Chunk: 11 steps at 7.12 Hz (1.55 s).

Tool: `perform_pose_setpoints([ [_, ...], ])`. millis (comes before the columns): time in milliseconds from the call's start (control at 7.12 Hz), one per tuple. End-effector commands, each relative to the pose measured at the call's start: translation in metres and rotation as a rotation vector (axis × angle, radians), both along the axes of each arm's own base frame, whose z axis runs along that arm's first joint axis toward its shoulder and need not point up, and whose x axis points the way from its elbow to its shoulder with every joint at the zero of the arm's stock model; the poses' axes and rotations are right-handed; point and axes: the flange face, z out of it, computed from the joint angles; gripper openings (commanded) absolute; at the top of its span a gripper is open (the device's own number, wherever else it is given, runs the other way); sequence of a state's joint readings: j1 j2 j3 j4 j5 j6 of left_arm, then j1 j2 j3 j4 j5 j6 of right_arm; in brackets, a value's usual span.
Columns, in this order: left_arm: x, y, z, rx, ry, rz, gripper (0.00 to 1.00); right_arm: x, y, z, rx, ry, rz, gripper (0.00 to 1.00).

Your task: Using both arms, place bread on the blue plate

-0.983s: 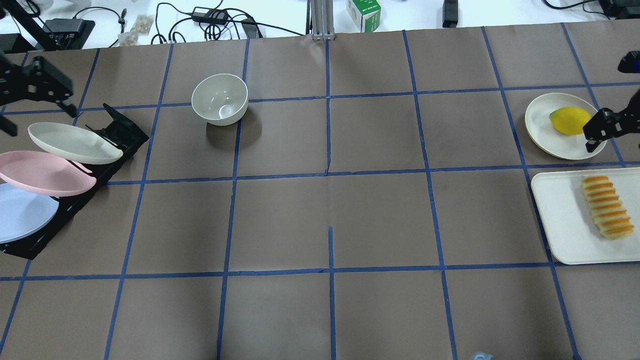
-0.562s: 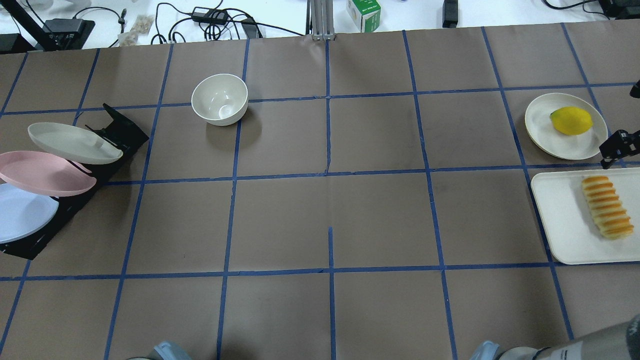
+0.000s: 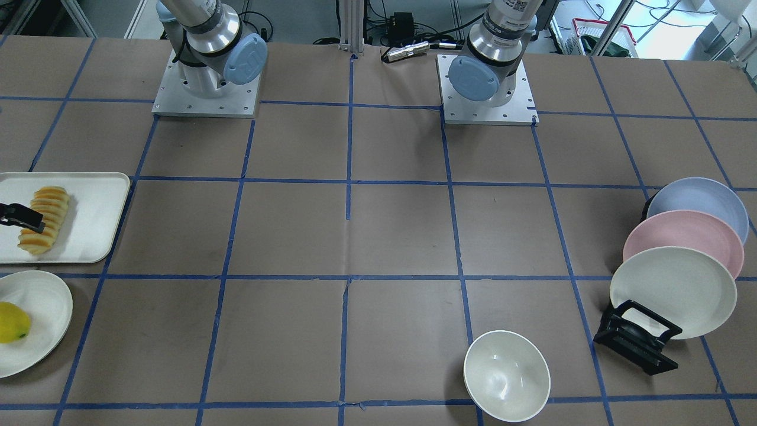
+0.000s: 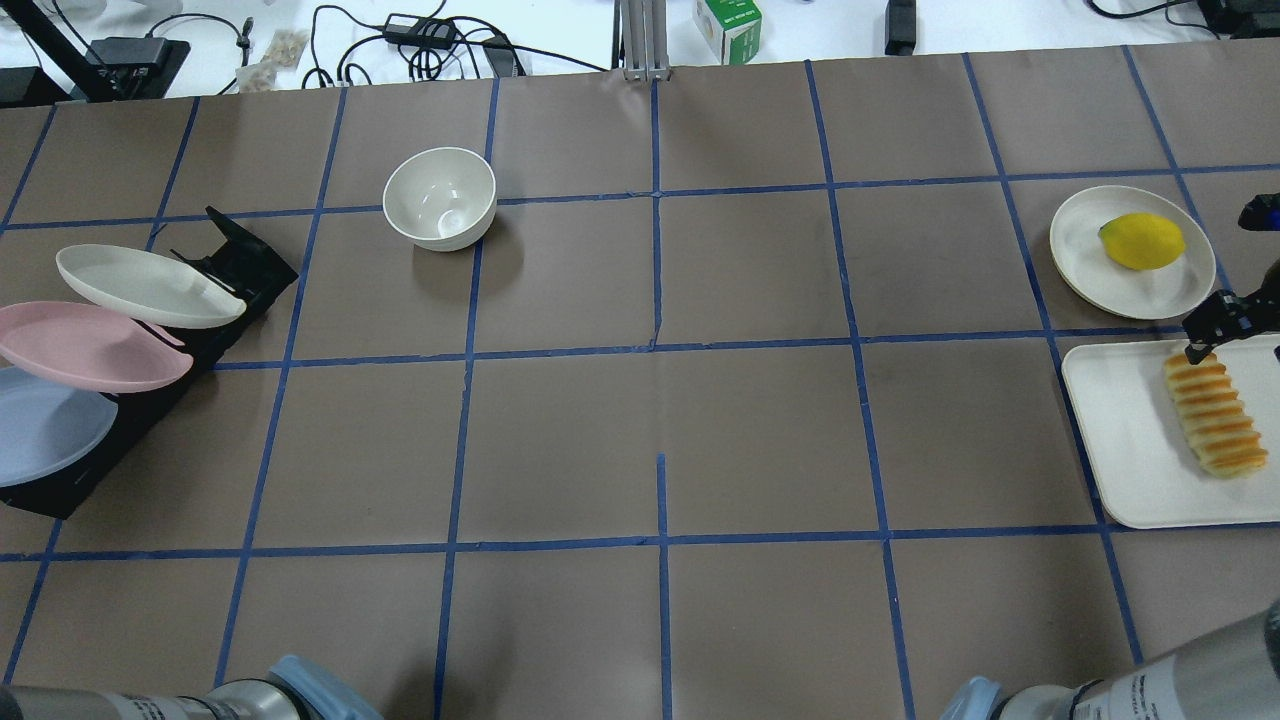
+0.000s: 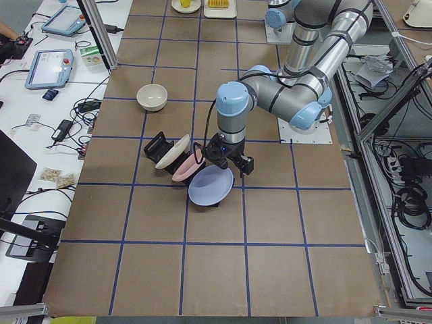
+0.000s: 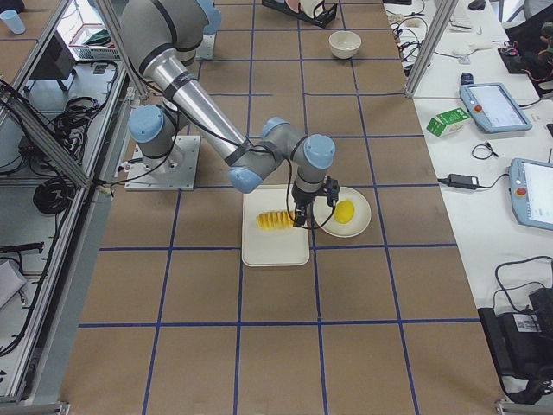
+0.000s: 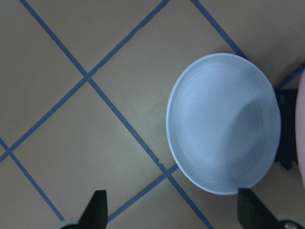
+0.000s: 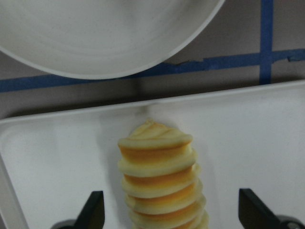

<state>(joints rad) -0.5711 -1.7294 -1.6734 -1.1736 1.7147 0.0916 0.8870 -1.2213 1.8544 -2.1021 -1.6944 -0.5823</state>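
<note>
The bread (image 4: 1213,413) lies on a white tray (image 4: 1120,440) at the table's right end; it also shows in the front view (image 3: 44,219). My right gripper (image 8: 170,193) is open and hangs over the loaf's (image 8: 159,181) far end, one finger on each side; in the overhead view the gripper (image 4: 1215,330) shows at the tray's far edge. The blue plate (image 4: 40,425) leans in a black rack (image 4: 240,265) at the left end. My left gripper (image 7: 172,193) is open and empty above the plate (image 7: 224,124); it is out of the overhead view.
A pink plate (image 4: 90,345) and a cream plate (image 4: 140,285) lean in the same rack. A cream bowl (image 4: 440,197) stands at the far left centre. A lemon (image 4: 1140,240) lies on a cream plate (image 4: 1090,260) just beyond the tray.
My right gripper moved from over the lemon plate towards me to the bread's far end. My left gripper left the overhead view's left edge. Both elbows came into the bottom edge.
</note>
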Motion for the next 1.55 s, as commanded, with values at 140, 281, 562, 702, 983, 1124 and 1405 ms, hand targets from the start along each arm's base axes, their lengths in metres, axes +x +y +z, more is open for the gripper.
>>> perform_pose_setpoints([
  [140, 0.048, 0.03, -0.069, 0.03, 0.072, 0.091, 0.98, 0.006, 0.01, -0.019, 0.022, -0.002, 0.006, 1.0],
  [281, 0.052, 0.022, -0.082, 0.008, 0.107, 0.088, 0.95, 0.004, 0.011, -0.03, 0.055, 0.007, 0.008, 1.0],
  [562, 0.046, 0.009, -0.089, -0.096, 0.197, 0.072, 0.9, 0.003, 0.01, -0.045, 0.078, -0.007, 0.0, 1.0],
  [702, 0.043, 0.007, -0.1, -0.089, 0.218, 0.078, 0.89, 0.002, 0.01, -0.044, 0.077, -0.006, 0.0, 1.0],
  [983, 0.018, -0.022, -0.101, -0.077, 0.216, 0.028, 0.89, 0.002, 0.009, -0.043, 0.075, -0.005, -0.008, 0.25],
  [1124, 0.018, -0.023, -0.102, -0.074, 0.218, 0.026, 0.83, 0.002, 0.009, -0.042, 0.074, -0.008, -0.01, 0.0],
  [1405, 0.024, -0.019, -0.115, -0.023, 0.223, 0.024, 0.75, 0.002, 0.008, -0.03, 0.061, -0.009, -0.008, 0.0],
])
